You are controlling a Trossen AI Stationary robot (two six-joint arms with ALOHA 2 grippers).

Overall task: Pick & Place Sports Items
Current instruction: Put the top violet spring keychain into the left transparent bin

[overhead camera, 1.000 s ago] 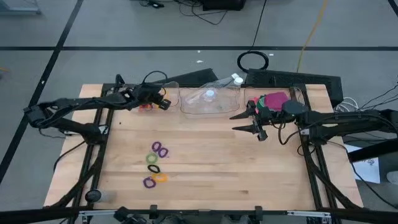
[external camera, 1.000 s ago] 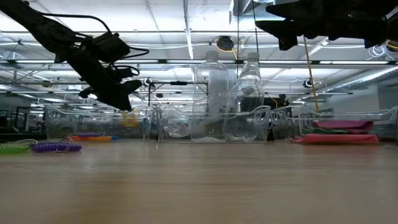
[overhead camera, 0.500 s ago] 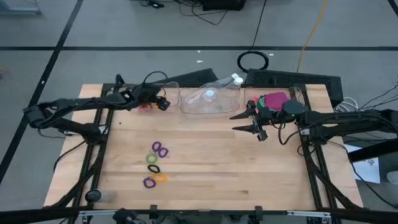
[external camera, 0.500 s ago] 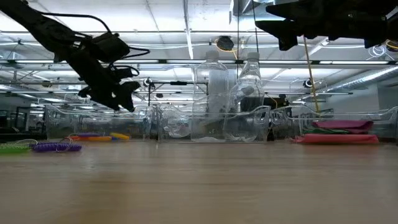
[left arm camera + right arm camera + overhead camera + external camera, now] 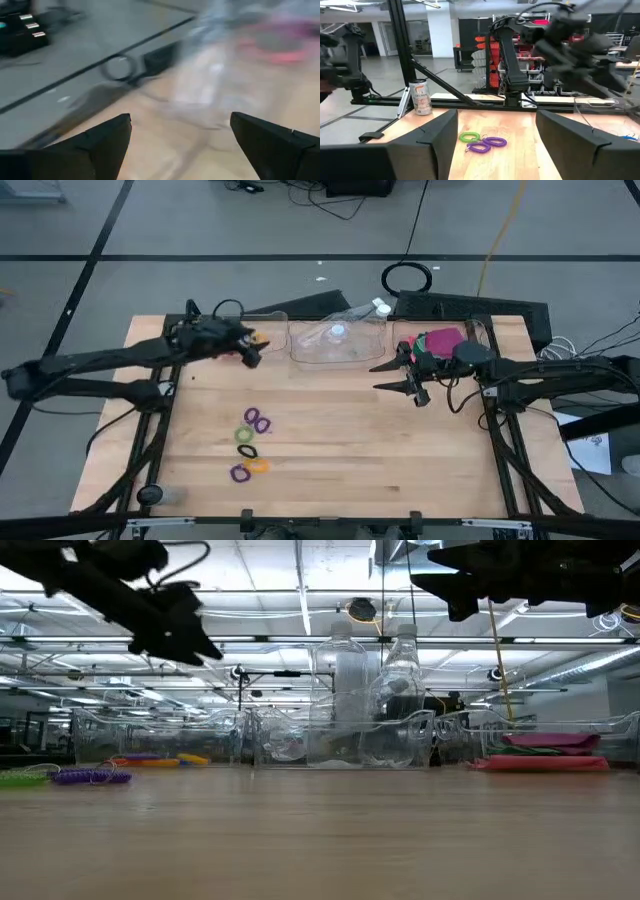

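Several small elastic rings [image 5: 250,445] in purple, green, black and orange lie in a cluster on the wooden table, near its middle left; a green ring [image 5: 469,136] and a purple one [image 5: 487,143] show in the right wrist view. More rings [image 5: 160,759] lie in the clear left bin [image 5: 268,330] at the far edge. Flat pink and green pieces [image 5: 438,340] lie stacked in the clear right bin [image 5: 478,332]. My left gripper [image 5: 252,356] hangs open and empty above the left bin's near side. My right gripper [image 5: 375,377] is open and empty, held high before the right bin.
A clear middle bin [image 5: 340,345] at the far edge holds clear plastic bottles [image 5: 345,690]. A dark tray [image 5: 470,308] lies behind the right bin. The table's near half is bare wood apart from the ring cluster and a drink can at the near left corner.
My left gripper, lowered into the left bin, opened, and a yellow ring now lies on the bin's floor. The gripper then rose clear of the bin and drew back a little toward the table's left edge, tipping less steeply downward.
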